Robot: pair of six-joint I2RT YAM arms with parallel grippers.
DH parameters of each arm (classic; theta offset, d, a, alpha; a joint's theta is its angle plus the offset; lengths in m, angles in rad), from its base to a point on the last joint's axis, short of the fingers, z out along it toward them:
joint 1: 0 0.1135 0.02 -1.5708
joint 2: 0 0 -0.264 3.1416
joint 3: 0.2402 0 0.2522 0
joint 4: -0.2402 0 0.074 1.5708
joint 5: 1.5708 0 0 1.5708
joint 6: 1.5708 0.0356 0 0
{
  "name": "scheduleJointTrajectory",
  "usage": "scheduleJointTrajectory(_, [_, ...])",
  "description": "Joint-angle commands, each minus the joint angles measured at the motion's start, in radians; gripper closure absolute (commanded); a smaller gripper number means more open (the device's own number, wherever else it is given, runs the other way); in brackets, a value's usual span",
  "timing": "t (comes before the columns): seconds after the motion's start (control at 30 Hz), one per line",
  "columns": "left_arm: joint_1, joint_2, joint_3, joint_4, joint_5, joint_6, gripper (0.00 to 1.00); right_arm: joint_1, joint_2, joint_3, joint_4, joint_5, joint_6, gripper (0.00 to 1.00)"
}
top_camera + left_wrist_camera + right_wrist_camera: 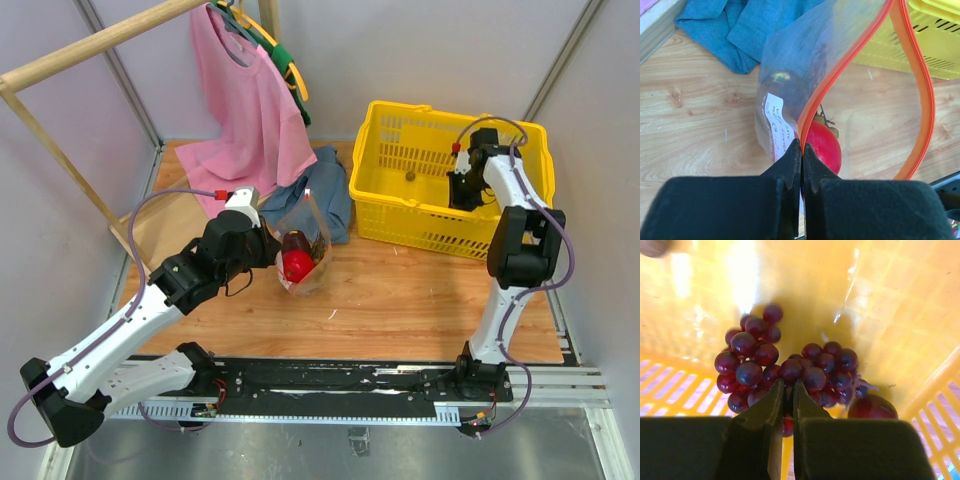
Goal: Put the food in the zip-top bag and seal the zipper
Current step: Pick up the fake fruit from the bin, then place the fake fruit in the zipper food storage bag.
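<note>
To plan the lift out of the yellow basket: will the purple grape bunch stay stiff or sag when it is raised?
It will likely sag and swing, because the grape bunch spreads in two loose lobes. Its glossy round grapes may slip between the right fingers, which pinch only its middle.

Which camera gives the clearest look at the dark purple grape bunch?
Right wrist: the grape bunch fills the frame inside the yellow basket, at the tips of the right gripper. In the top external view the gripper hides it; the left wrist view misses it.
</note>
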Motion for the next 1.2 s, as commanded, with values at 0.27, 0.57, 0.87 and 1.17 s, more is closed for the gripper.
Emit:
scheduleJointTrajectory(0.27, [0.008,-0.003,0.01,0.025,-0.009,-0.018,1.0,0.057,-0.299,-0.033,0.146,-0.071,0.094,1.0])
scheduleJointTrajectory(0.57, [0.008,-0.005,-0.003,0.044,-0.005,-0.04,1.0,0.11,-0.49,0.004,0.212,-0.124,0.133,1.0])
scheduleJointTrajectory(0.87, [0.009,-0.002,-0.005,0.06,0.0,-0.048,1.0,0.225,-0.643,-0.005,0.287,-0.189,0.143,0.99])
scheduleJointTrajectory(1.17, [0.014,-0.009,-0.018,0.079,0.018,-0.066,1.0,0.374,-0.755,-0.041,0.358,-0.383,0.16,0.99])
